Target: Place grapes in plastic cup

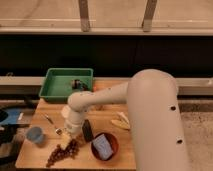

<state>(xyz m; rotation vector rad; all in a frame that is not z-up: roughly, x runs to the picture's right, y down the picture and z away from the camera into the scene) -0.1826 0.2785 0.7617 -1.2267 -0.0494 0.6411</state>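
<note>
The grapes [62, 153], a long dark purple-red bunch, lie on the wooden table [107, 107] near its front left corner. The plastic cup [35, 135], small and light blue-grey, stands upright on the table to the left of the bunch, apart from it. My gripper [66, 140] points down from the white arm [85, 102] and sits right at the upper right end of the bunch, to the right of the cup. I cannot tell whether it touches the grapes.
A black slab [87, 131] lies just right of the gripper. A red-brown bowl [111, 139] with a blue item stands at the front. A green tray [59, 91] holding a dark object is at the back left. A pale yellow item [121, 123] and a thin utensil [50, 123] lie on the table.
</note>
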